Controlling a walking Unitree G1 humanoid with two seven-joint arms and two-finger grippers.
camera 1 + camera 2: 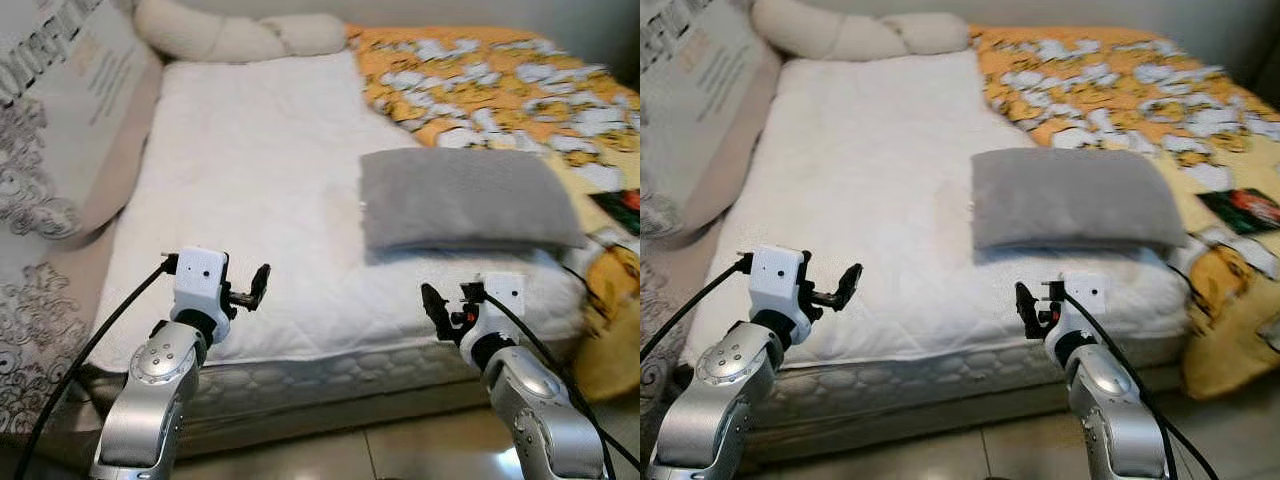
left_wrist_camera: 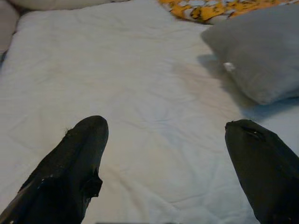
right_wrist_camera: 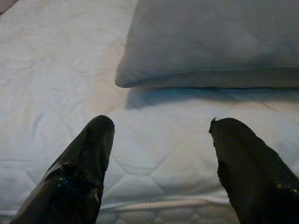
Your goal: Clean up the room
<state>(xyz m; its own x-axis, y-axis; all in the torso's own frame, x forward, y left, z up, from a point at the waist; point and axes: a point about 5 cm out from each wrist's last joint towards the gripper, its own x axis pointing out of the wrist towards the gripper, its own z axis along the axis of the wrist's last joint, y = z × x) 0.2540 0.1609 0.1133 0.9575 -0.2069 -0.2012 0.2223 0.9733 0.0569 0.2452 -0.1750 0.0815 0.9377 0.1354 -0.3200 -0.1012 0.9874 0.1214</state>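
Note:
A grey pillow (image 1: 465, 197) lies flat on the white mattress (image 1: 250, 190), toward its right front part. An orange and white patterned blanket (image 1: 500, 75) covers the bed's right side and hangs over its right edge. My left gripper (image 1: 255, 288) hovers open over the mattress's front left edge. My right gripper (image 1: 437, 308) is open at the front edge, just short of the pillow (image 3: 219, 42). Both hold nothing. The left wrist view has the pillow (image 2: 261, 51) off to one side beyond the fingertips (image 2: 88, 135).
A long cream bolster (image 1: 235, 35) lies along the head of the bed. A patterned grey and beige cloth (image 1: 55, 170) rises on the left of the mattress. Shiny tiled floor (image 1: 400, 450) runs in front of the bed. A dark object (image 1: 1240, 208) rests on the blanket at right.

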